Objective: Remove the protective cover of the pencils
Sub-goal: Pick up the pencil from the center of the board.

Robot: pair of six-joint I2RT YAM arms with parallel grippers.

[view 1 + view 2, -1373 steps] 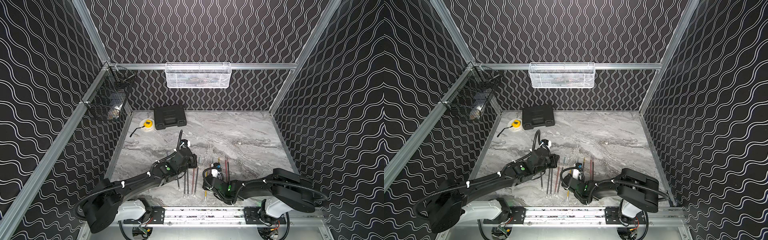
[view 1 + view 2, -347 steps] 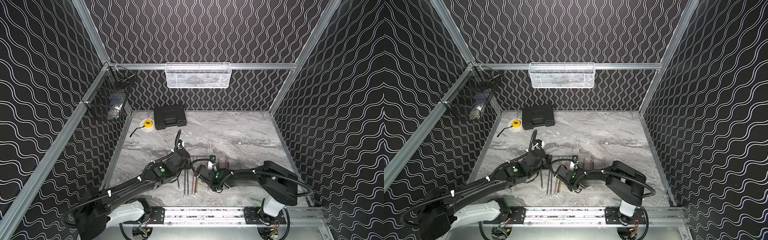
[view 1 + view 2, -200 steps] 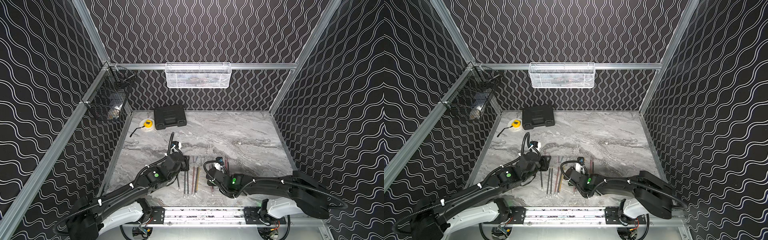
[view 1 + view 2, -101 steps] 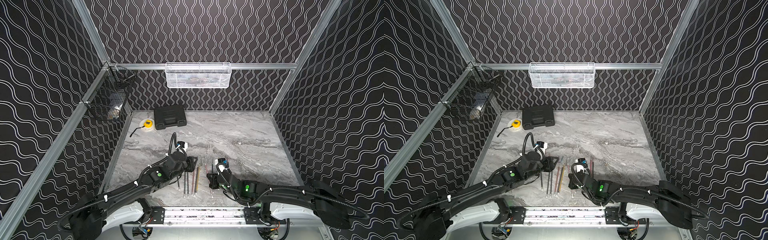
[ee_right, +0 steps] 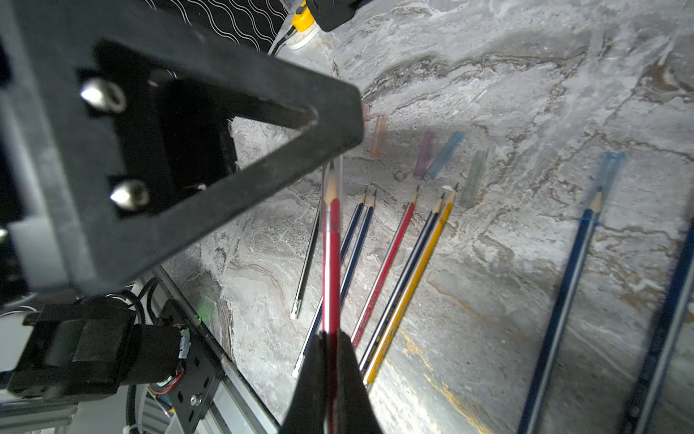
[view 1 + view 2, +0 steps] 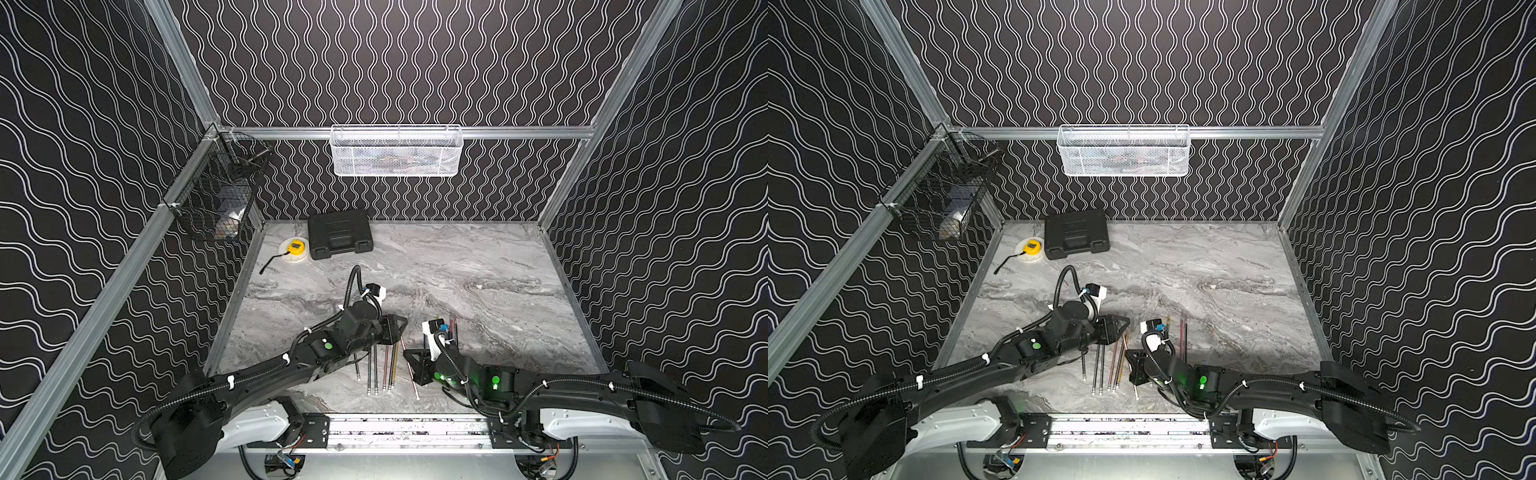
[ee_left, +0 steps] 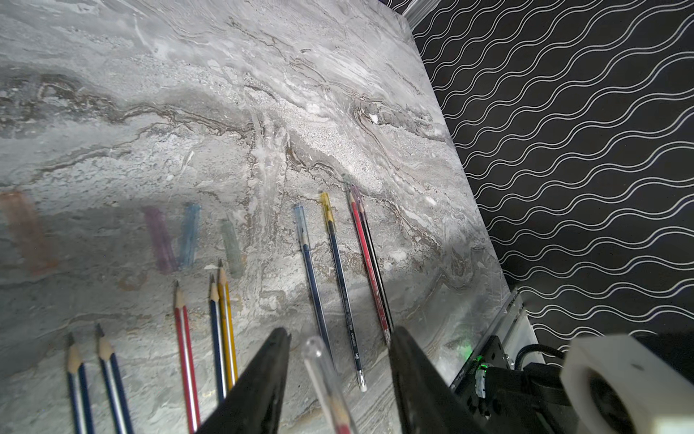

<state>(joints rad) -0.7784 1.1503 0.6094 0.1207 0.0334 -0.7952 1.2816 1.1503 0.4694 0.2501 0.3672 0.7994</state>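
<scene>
Near the front edge of the marble table (image 6: 478, 266), about midway across, the right gripper (image 5: 331, 340) is clamped tight on a red pencil (image 5: 331, 263). It holds the pencil above the others, sharpened end toward the left gripper (image 7: 340, 336). A clear cover (image 7: 323, 370) sheathes that tip. The left gripper's jaws stand well apart on either side of the cover, and in the left wrist view neither one touches it.

On the table beneath, bare pencils (image 5: 410, 285) lie side by side with their points aimed at the far wall. Several loose tinted covers (image 7: 161, 240) lie just beyond the tips. Further right, more pencils (image 7: 340, 278) lie in a row with covers on their points. A black case (image 6: 338, 235) and a yellow tape measure (image 6: 295, 248) sit at the far left.
</scene>
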